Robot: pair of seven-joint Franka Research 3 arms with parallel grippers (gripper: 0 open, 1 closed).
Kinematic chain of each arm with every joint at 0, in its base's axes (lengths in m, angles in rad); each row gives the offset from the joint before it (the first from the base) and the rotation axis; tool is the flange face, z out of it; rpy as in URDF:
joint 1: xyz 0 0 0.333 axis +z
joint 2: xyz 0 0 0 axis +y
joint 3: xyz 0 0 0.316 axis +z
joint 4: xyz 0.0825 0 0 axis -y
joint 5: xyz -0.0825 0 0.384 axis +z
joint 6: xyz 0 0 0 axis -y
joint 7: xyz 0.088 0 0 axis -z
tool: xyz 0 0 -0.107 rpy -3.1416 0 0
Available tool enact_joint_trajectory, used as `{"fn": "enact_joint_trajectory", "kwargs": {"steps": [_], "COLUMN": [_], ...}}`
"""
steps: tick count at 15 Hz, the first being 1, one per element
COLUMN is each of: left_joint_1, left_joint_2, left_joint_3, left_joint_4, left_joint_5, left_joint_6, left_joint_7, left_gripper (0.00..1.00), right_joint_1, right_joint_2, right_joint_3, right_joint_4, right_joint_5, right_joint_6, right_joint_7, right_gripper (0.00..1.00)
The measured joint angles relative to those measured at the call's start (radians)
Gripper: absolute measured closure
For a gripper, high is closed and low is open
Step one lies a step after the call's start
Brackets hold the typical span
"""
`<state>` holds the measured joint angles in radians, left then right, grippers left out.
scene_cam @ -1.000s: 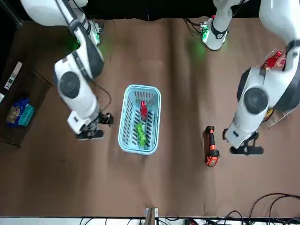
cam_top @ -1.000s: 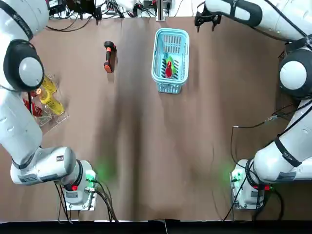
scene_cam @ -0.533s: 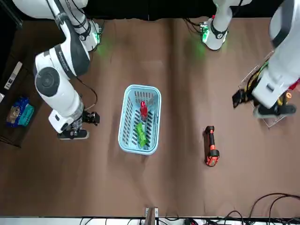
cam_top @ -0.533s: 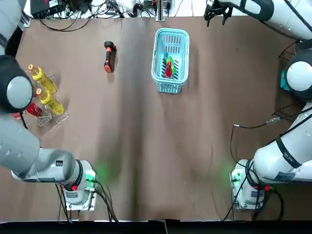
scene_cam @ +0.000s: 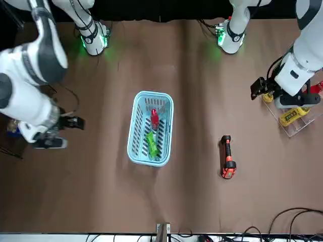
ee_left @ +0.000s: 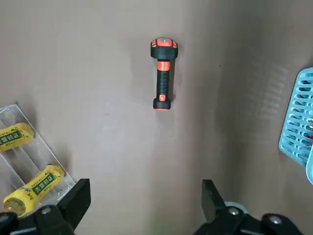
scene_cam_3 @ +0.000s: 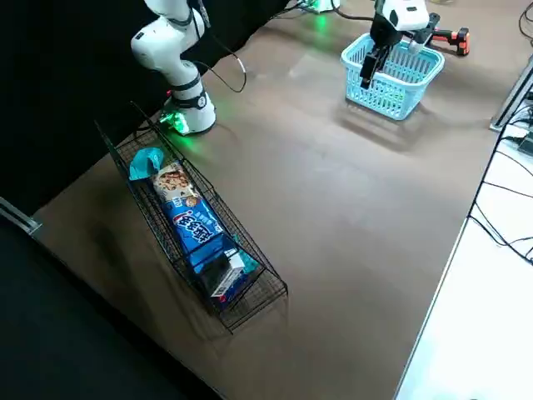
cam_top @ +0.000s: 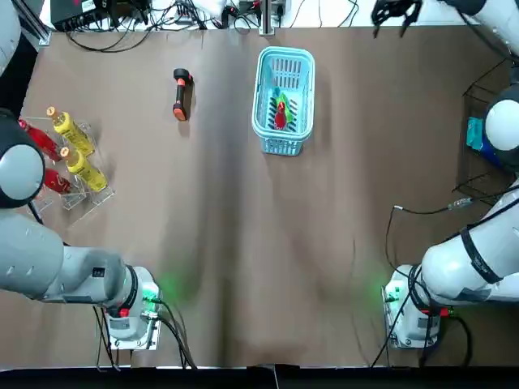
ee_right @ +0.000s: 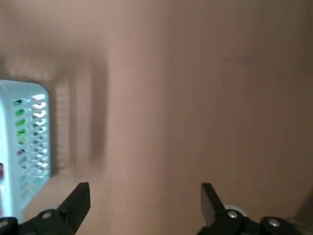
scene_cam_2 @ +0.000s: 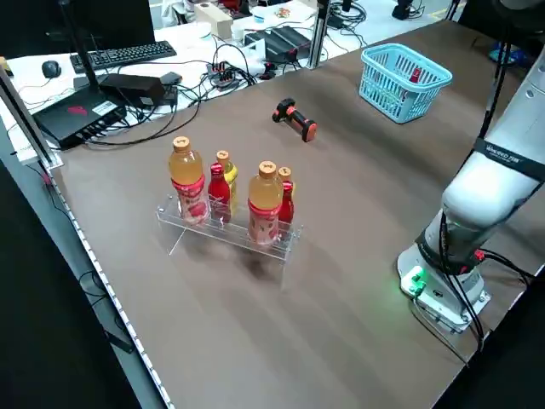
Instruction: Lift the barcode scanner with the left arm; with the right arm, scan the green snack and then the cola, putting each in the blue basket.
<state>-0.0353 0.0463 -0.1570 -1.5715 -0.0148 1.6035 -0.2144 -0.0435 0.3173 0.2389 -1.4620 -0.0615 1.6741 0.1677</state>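
Two items sit in the blue basket (cam_top: 283,147) right now: the green snack (cam_top: 283,103) and, tucked just beside it, the red cola (cam_top: 280,119). Both grippers are empty. The barcode scanner (cam_top: 182,95) is flat on the table (cam_top: 243,243), nothing touching it.

Left gripper (ee_left: 145,188): fingers spread wide, nothing between them, hanging high above the table by the bottle rack (cam_top: 77,174). From there the scanner lies ahead of it, farther from the arms' bases and off toward the basket side, well apart from the fingers. Its long axis runs away from the robot, orange head at the far end, handle butt pointing back toward the bases. That's the relation that counts: if the scanner gets lifted, those open fingers have to travel out over it and close across the handle, not along it.

Right gripper (cam_top: 395,11): also spread, also empty, up near the far table edge on the other side of the basket. The basket stands between it and the scanner, so the left gripper is clearly the nearer one, and it's the arm the task names for the scanner anyway.

Judging from how things lie, the basket work looks finished, with both goods inside and neither arm holding anything.
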Motion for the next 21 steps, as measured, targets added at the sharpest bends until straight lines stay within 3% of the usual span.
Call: {"fn": "enact_joint_trajectory", "kwargs": {"steps": [4,7,9,13,17,21], "left_joint_1": [0.000,0.000,0.000,0.001,0.003,0.003], "left_joint_2": [0.001,0.000,0.000,-0.005,-0.007,-0.007], "left_joint_3": [0.000,0.001,0.001,0.006,0.009,0.012], "left_joint_4": [-0.003,-0.002,-0.002,-0.001,0.001,0.001], "left_joint_5": [0.000,0.000,0.000,0.000,0.000,0.000], "left_joint_6": [0.000,0.000,0.000,-0.027,-0.034,-0.035], "left_joint_7": [0.000,0.000,0.000,0.000,0.000,0.000], "left_gripper": [0.00,0.00,0.00,0.00,0.00,0.00], "right_joint_1": [0.072,0.182,0.220,0.232,0.171,0.127], "right_joint_2": [-0.076,-0.128,-0.173,-0.285,-0.337,-0.373], "right_joint_3": [-0.186,-0.348,-0.395,-0.384,-0.308,-0.301], "right_joint_4": [-0.001,-0.024,-0.073,-0.209,-0.264,-0.296], "right_joint_5": [0.087,0.106,0.113,0.113,0.112,0.108], "right_joint_6": [-0.035,-0.060,-0.060,-0.044,0.017,0.027], "right_joint_7": [-0.198,-0.242,-0.251,-0.255,-0.255,-0.255], "right_gripper": [0.00,0.00,0.00,0.00,0.00,0.00]}}
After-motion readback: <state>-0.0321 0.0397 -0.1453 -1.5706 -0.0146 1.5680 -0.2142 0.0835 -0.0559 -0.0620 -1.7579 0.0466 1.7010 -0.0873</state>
